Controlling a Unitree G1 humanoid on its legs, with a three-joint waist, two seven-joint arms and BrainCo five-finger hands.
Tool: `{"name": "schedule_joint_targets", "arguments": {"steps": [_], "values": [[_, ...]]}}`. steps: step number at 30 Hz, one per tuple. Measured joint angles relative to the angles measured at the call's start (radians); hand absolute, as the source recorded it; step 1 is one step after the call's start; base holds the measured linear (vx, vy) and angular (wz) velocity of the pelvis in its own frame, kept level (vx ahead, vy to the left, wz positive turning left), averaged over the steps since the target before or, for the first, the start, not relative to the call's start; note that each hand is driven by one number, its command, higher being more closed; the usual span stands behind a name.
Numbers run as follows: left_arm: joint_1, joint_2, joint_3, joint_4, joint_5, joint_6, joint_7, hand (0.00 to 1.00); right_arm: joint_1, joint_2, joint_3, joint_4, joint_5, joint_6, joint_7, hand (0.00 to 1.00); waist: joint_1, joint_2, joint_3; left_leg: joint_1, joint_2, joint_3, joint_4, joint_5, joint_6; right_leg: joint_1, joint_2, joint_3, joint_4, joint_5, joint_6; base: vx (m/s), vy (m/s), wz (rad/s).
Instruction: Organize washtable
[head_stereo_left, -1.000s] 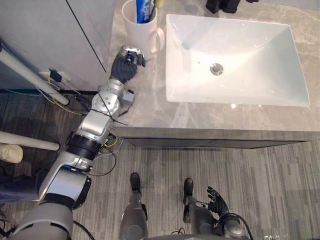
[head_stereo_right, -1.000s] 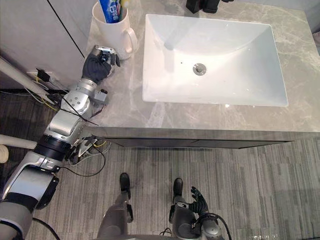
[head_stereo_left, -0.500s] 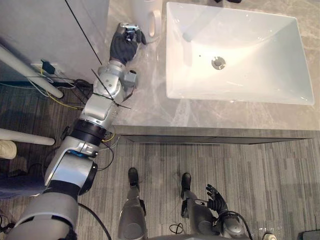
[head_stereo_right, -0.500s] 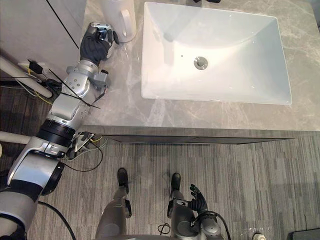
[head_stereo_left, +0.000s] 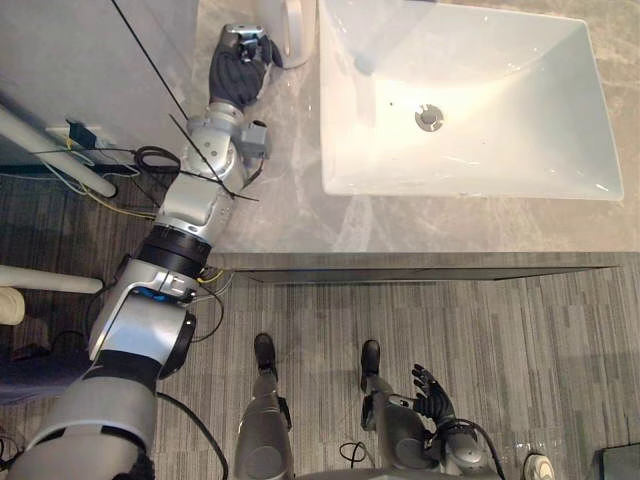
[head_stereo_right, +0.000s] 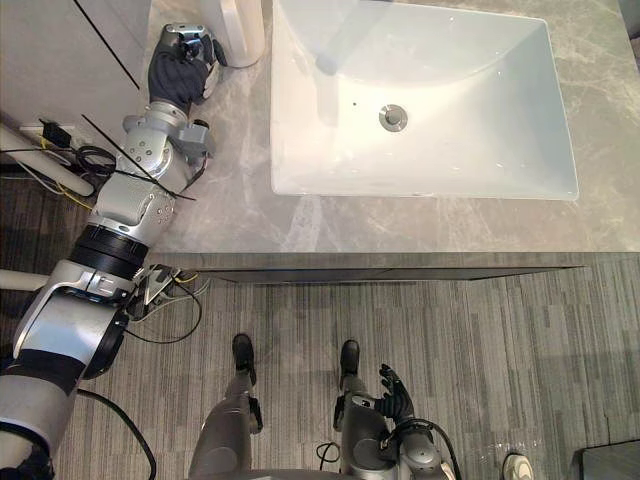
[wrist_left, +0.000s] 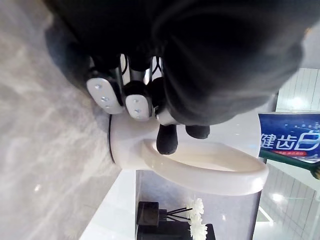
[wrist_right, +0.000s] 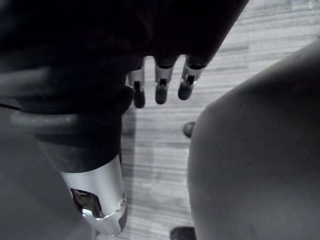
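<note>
The white mug (head_stereo_right: 238, 25) stands upright on the grey veined stone counter (head_stereo_left: 290, 200), just beside the sink (head_stereo_left: 500, 140) at its left far corner. Its long axis is vertical, with the mouth up. Its handle (wrist_left: 215, 177), a smooth glazed loop, points toward the sink and a little toward the counter's front edge. A toothpaste tube (wrist_left: 292, 145) stands in the mug; its label is blue with white characters.

The left hand (head_stereo_left: 238, 70) lies on the counter left of the sink, right at the mug. Its fingers are curled in on themselves, and the dark fingertips (wrist_left: 167, 142) rest against the outer side of the handle, not round it.

The sink is a white, glossy rectangular basin with sloped walls and a round metal drain (head_stereo_left: 430, 117) near its middle. Past the handle, a black holder (wrist_left: 155, 220) carries small white flowers (wrist_left: 195, 220).

The right hand (head_stereo_left: 432, 395) hangs well in front of the sink, low over the grey plank floor (head_stereo_left: 520, 350), fingers straight and spread, holding nothing
</note>
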Motion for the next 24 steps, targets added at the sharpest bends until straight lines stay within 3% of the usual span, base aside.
{"name": "schedule_joint_targets", "arguments": {"steps": [4, 11, 17, 24], "values": [[0.09, 0.01, -0.075, -0.138, -0.075, -0.004, -0.057, 1.0, 0.001, -0.008, -0.001, 0.006, 0.0, 0.001, 0.001, 0.0, 0.019, 0.012, -0.001, 0.001, -0.001, -0.011, 0.0, 0.0, 0.0, 0.006, 0.0, -0.008, 0.0, 0.0, 0.001, -0.01, 0.004, 0.05], [0.157, 0.046, -0.135, -0.227, -0.197, -0.014, -0.095, 1.0, 0.0, -0.015, -0.003, 0.011, 0.0, -0.002, 0.001, 0.0, 0.018, 0.031, -0.011, -0.004, -0.008, -0.028, 0.0, 0.0, 0.0, 0.011, -0.007, -0.023, 0.0, -0.003, 0.003, 0.0, 0.007, 0.07], [0.196, 0.039, -0.157, -0.268, -0.198, -0.024, -0.102, 1.0, 0.0, -0.02, -0.003, 0.012, 0.0, -0.003, 0.001, 0.0, 0.013, 0.04, -0.019, -0.007, -0.014, -0.03, 0.0, 0.001, 0.001, 0.01, -0.012, -0.022, -0.001, -0.003, 0.004, 0.0, 0.002, 0.01], [0.148, -0.109, -0.144, -0.163, -0.142, -0.027, -0.062, 1.0, -0.013, -0.016, -0.004, 0.037, 0.0, -0.005, 0.001, 0.0, -0.006, 0.039, -0.039, -0.008, -0.018, -0.03, 0.0, 0.001, 0.001, 0.007, -0.016, -0.021, 0.002, -0.003, 0.004, 0.0, 0.0, -0.01]]}}
